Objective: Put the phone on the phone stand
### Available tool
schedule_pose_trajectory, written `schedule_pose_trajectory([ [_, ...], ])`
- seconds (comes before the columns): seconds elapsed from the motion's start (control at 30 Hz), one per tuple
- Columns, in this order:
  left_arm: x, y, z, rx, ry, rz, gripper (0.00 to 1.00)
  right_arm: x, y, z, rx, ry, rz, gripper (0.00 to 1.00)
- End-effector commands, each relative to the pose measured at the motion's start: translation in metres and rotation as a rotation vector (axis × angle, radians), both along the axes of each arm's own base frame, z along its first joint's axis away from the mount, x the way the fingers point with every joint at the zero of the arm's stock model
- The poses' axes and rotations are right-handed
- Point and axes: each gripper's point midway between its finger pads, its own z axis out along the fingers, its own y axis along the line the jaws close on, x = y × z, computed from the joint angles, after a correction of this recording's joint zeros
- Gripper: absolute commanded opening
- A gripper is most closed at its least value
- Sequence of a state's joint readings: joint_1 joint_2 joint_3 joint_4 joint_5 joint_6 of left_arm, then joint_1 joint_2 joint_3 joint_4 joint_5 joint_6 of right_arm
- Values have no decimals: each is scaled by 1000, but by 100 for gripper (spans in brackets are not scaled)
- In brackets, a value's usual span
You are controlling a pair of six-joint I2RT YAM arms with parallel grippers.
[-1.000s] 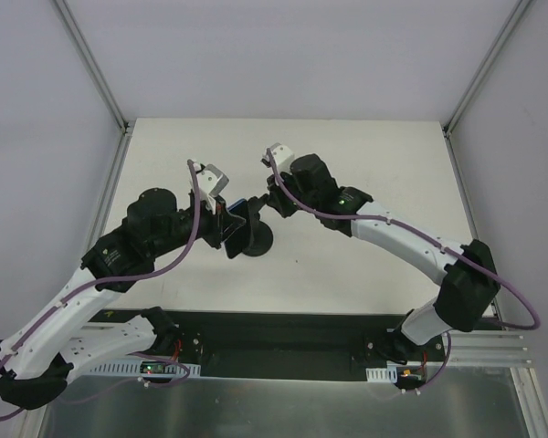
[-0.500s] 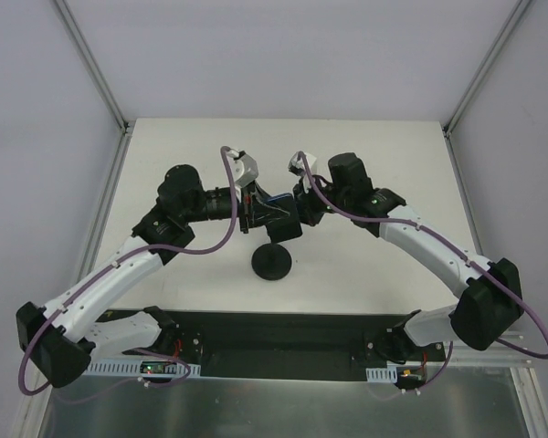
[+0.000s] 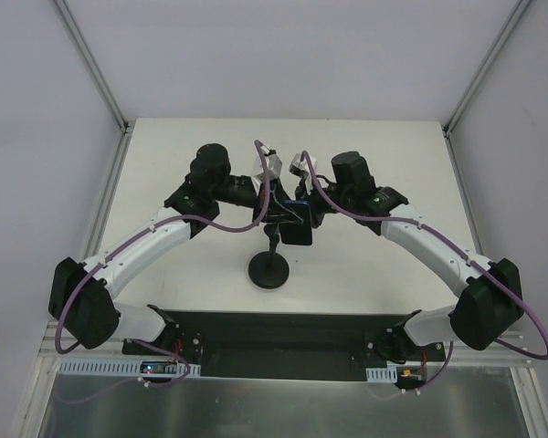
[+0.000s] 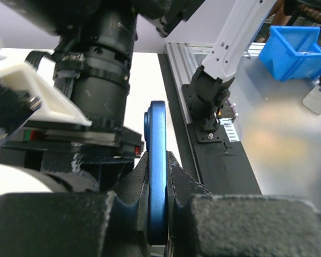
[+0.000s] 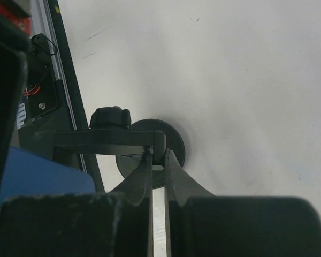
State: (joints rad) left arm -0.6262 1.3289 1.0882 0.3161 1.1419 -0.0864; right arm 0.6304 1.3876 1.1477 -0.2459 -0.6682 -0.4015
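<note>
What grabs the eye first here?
Both arms converge over the middle of the white table. The left gripper clamps a thin, dark, blue-edged phone edge-on. The right gripper pinches the top holder of the all-black, disc-based phone stand.

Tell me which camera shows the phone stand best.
Right wrist: the phone stand shows base, stem and knob up close. Top external shows its base and stem, the top hidden among the arms. Left wrist shows no clear part of it.
</note>
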Motion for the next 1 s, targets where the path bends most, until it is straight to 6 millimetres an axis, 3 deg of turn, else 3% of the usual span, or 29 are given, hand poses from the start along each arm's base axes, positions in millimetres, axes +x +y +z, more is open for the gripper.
schedule_pose_trajectory([
  [0.0,6,7,17,-47,-128,-24,0,0,8,38,100,-80,52,1],
  [0.37,10,9,0,-7,-91,-5,0,6,5,43,106,-89,14,1],
  [0.7,13,20,-16,45,-71,129,0,12,3,47,129,-85,-51,1],
  [0.83,26,30,-18,72,-72,292,0,20,0,51,146,-76,-140,1],
  [0.93,52,47,-27,130,-83,550,0,33,-9,49,140,-70,-331,1],
  [0.97,78,64,-39,187,-98,763,0,48,-20,48,116,-104,-470,1],
])
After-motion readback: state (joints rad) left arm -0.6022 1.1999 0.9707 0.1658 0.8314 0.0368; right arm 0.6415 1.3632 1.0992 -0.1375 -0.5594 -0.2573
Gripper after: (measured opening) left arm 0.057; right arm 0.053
